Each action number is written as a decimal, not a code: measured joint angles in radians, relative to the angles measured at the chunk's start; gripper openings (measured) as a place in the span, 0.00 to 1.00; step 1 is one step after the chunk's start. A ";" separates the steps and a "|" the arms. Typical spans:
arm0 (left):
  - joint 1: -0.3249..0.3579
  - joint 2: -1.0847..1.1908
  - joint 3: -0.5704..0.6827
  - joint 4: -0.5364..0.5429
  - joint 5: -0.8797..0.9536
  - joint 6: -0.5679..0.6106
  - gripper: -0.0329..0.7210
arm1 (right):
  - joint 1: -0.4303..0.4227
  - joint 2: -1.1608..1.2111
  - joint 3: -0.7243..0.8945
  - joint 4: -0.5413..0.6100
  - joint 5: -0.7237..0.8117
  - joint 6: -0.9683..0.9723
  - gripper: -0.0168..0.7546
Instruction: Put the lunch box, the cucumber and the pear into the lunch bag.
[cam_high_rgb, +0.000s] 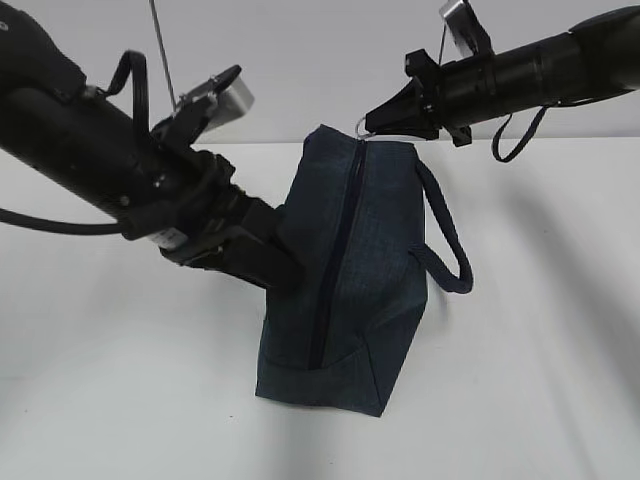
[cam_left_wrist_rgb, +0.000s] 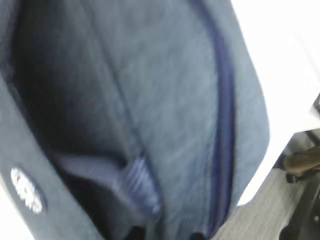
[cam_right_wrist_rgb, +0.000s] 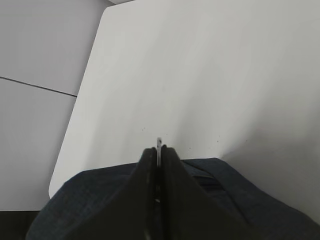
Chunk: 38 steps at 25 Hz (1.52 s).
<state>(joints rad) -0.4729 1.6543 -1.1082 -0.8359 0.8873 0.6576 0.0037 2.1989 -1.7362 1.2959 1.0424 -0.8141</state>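
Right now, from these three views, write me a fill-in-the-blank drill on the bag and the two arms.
1. The zipper on the lunch bag is fully ____.
2. The right gripper has its fingers pinched on the metal ____ at the zipper's far end.
3. The left gripper presses against the bag's ____ side in the exterior view.
4. The bag's loop handle hangs on its ____ side.

Missing words: closed; ring pull; left; right

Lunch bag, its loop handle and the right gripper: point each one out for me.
lunch bag (cam_high_rgb: 380, 250): exterior view, on the navy side panel right of the zipper.
loop handle (cam_high_rgb: 447, 240): exterior view, on the strap's outer curve.
right gripper (cam_right_wrist_rgb: 159, 157): right wrist view, at the tips of the closed fingers.
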 joint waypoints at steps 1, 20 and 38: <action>0.005 -0.002 -0.014 0.000 0.012 -0.007 0.29 | 0.000 0.000 0.000 0.000 0.002 0.000 0.03; 0.040 -0.005 -0.286 0.000 -0.169 -0.074 0.49 | 0.000 0.001 0.000 0.044 0.050 0.000 0.03; 0.040 0.287 -0.499 0.114 -0.111 -0.187 0.44 | 0.000 0.001 0.000 0.051 0.056 -0.002 0.03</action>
<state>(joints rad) -0.4334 1.9411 -1.6075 -0.7222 0.7760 0.4707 0.0037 2.1995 -1.7362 1.3473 1.0979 -0.8162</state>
